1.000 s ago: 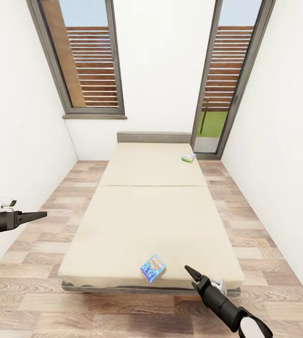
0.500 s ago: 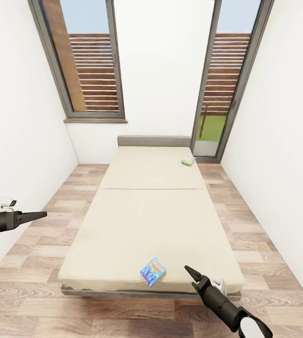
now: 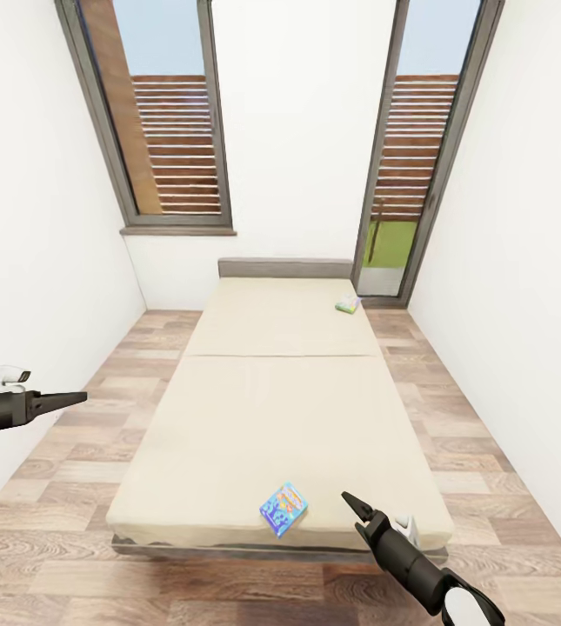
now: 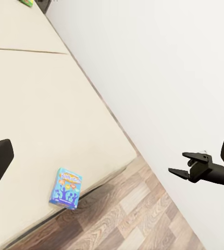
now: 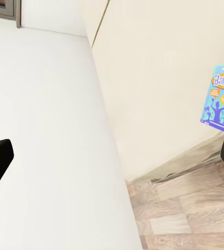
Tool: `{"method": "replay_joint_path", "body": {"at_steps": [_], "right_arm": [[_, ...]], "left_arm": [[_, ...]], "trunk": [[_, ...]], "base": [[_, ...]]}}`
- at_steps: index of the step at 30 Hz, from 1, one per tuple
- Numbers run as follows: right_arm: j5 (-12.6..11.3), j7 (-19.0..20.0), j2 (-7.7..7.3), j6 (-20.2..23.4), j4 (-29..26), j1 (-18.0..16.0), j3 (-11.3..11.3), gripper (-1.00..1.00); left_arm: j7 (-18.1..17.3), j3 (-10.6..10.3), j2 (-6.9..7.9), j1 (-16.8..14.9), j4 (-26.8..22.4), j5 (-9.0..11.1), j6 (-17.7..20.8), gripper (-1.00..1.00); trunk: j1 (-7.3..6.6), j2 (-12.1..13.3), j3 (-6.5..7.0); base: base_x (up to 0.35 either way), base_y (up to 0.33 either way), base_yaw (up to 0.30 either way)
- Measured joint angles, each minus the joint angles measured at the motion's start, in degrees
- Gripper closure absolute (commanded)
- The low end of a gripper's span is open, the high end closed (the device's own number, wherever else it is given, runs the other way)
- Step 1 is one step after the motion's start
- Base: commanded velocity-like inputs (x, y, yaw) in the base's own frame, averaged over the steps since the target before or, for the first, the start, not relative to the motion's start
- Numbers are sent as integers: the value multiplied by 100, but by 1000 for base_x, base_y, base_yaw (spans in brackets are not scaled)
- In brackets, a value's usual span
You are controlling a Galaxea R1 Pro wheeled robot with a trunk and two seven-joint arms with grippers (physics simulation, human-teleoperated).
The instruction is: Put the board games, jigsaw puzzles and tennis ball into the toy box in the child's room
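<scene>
Beige bed [image 3: 280,391] carries two board games: blue one [image 3: 283,504] at its foot, green one [image 3: 347,304] near its headboard. Your right gripper [image 3: 356,509] is wide open; left gripper [image 3: 71,398] unclear.

The bed [image 3: 280,409] has a matt beige cloth mattress and a dull grey headboard [image 3: 285,268]. On the mattress lies a blue board game [image 3: 283,505], its printed card faintly glossy. Beside the bed, the floor [image 3: 71,452] is grained wood plank.
</scene>
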Motion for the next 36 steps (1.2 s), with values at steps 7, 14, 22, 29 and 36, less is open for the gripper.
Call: {"method": "replay_joint_path", "body": {"at_steps": [7, 14, 22, 29, 36], "right_arm": [[0, 0, 0, 0, 14, 0, 2, -100], [0, -5, 0, -29, 68, 0, -3, -100], [2, -1, 0, -89, 78, 0, 2, -100], [2, -1, 0, -97, 77, 0, 2, -100], [1, -3, 0, -103, 110, 0, -2, -100]], "left_arm": [[0, 0, 1, 0, 0, 0, 0, -100], [0, 0, 0, 0, 0, 0, 0, -100], [0, 0, 0, 0, 0, 0, 0, -100], [0, 0, 1, 0, 0, 0, 0, -100], [0, 0, 1, 0, 0, 0, 0, -100]], "trunk": [[0, 0, 67], [0, 0, 133], [0, 0, 209], [0, 1, 276], [0, 1, 342]], "base": [[0, 0, 0], [0, 0, 0], [0, 0, 0], [0, 0, 0], [0, 0, 0]]}}
